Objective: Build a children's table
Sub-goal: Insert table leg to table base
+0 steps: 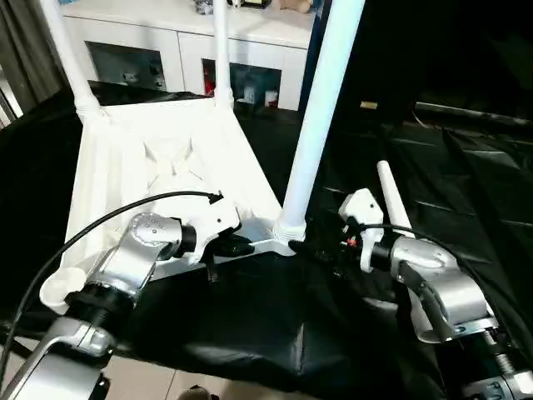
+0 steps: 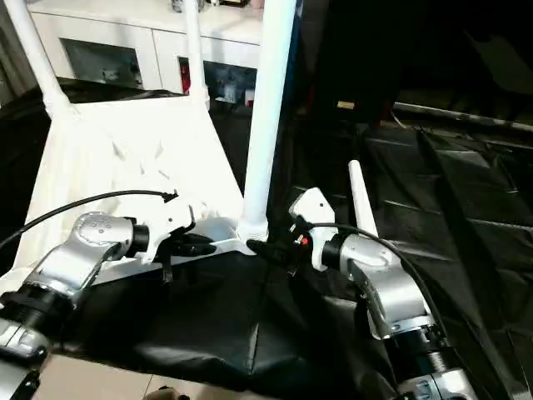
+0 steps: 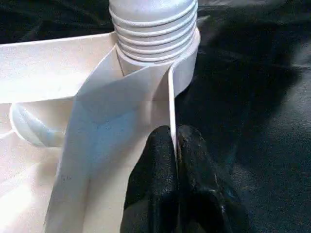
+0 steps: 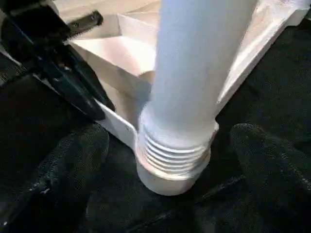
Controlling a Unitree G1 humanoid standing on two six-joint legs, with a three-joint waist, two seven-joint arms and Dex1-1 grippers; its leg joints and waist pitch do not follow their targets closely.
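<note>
My left gripper (image 3: 176, 145) pinches the thin rim of the upturned table top (image 1: 158, 158) at the left-centre of the frame. My right gripper (image 4: 170, 160) stands wide around the near leg (image 1: 321, 108), not touching it. Three legs stand in their sockets. I judge the next move is to close my right gripper on the near leg's base; the loose leg (image 1: 391, 196) on the black cloth (image 1: 466, 183) at right is for the empty socket (image 1: 58, 292) at lower left. The cabinet (image 1: 175, 42) is far behind.

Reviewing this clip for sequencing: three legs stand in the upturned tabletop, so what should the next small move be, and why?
Probably close the right gripper, open around the near leg, on that leg's base. The left gripper pinches the tabletop rim, steadying it, and one near corner socket is unfilled.
</note>
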